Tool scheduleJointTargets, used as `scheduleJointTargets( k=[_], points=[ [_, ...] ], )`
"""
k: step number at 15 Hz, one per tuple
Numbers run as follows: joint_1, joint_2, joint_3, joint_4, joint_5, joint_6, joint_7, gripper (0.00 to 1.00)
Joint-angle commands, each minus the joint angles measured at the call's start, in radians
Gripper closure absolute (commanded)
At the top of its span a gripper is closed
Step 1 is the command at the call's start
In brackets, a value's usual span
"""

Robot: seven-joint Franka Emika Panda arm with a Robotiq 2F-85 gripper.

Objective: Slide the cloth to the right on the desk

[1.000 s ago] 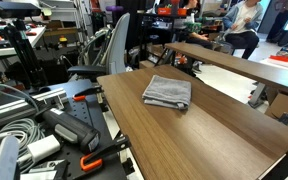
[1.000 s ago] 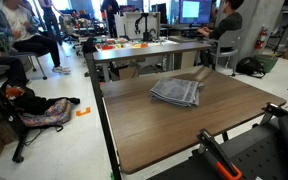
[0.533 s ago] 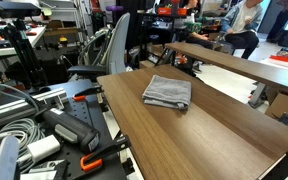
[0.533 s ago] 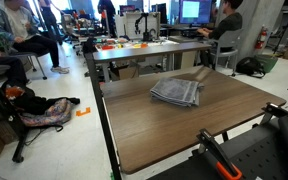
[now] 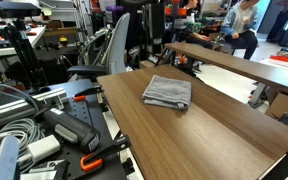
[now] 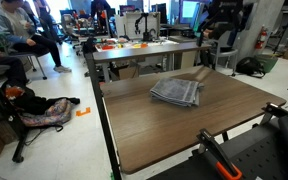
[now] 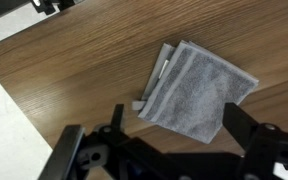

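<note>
The small grey folded cloth (image 7: 199, 90) is seen lying flat on the large brown wood-grain desk (image 7: 74, 50). In the wrist view it is placed at about 3 o'clock from the middle of the picture, its stacked folded edges shown along the 9 o'clock side and one corner pointed toward 5 o'clock. The black Robotiq gripper (image 7: 176, 118) is found at 6 o'clock in that view, aimed straight down, with its two fingers (image 7: 115, 118) spread wide to either side and nothing caught between them: released, plainly, and held up off the cloth (how high cannot be told from here). A strip of pale floor (image 7: 9, 120) is caught at 8 o'clock, beyond the desk's edge. In an exterior view the cloth (image 5: 167, 92) is shown toward the far end of the desk (image 5: 214, 130), roughly at 12 o'clock on the visible top, untouched, with bare wood all round it. A lighter wooden table (image 5: 234, 62) is set beyond at 2 o'clock and a seated person (image 5: 246, 20) is glimpsed behind that. In an exterior view from across the room the cloth (image 6: 176, 92) is placed at 1 o'clock on the desk (image 6: 154, 130), and the gripper (image 6: 224, 20) is picked out as a dark shape high at 1 o'clock, well apart from the cloth.
</note>
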Motion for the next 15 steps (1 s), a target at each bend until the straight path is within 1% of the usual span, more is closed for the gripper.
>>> scheduleJointTargets(
  k=[1,6,9,15],
  points=[
    [0.031,0.141,-0.015,0.049,-0.002,0.071,0.078,0.00],
    [0.097,0.303,-0.056,0.134,-0.001,0.112,0.159,0.00],
    [0.159,0.383,-0.098,0.196,-0.022,0.138,0.221,0.00],
    [0.265,0.527,-0.165,0.330,-0.016,0.152,0.323,0.00]
  ],
)
